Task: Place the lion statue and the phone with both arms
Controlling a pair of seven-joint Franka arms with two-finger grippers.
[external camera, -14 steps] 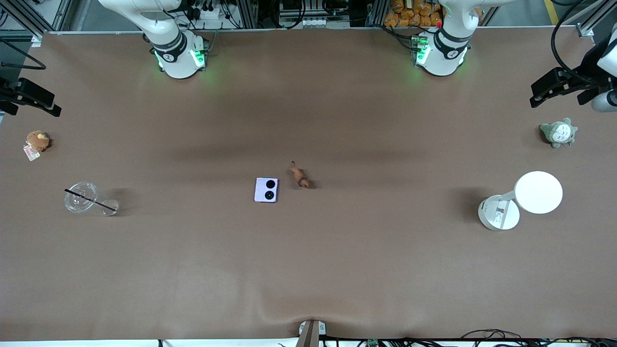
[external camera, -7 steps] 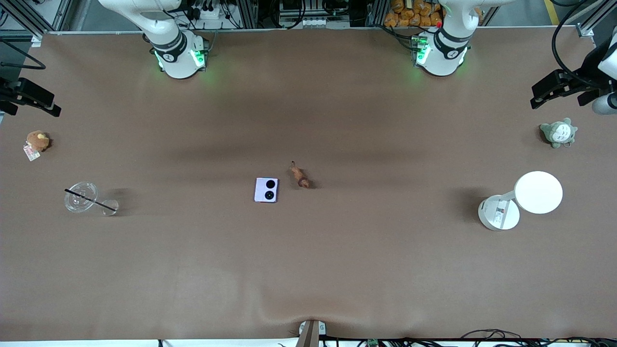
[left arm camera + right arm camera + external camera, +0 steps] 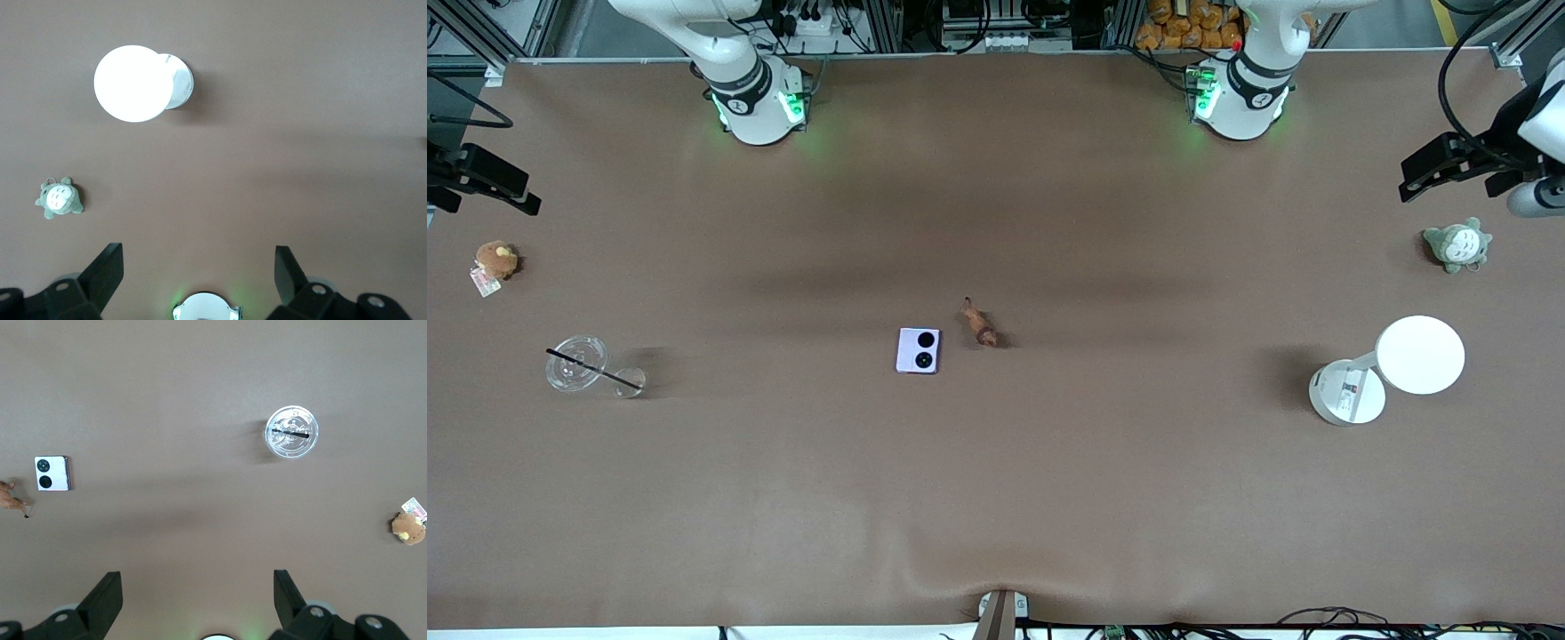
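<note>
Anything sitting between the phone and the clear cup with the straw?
Nothing: the front view shows bare brown table from the phone to the clear cup, and the right wrist view agrees.

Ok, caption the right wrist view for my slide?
Open right gripper high over brown table: lavender folded phone, clear lidded cup, brown plush.
</note>
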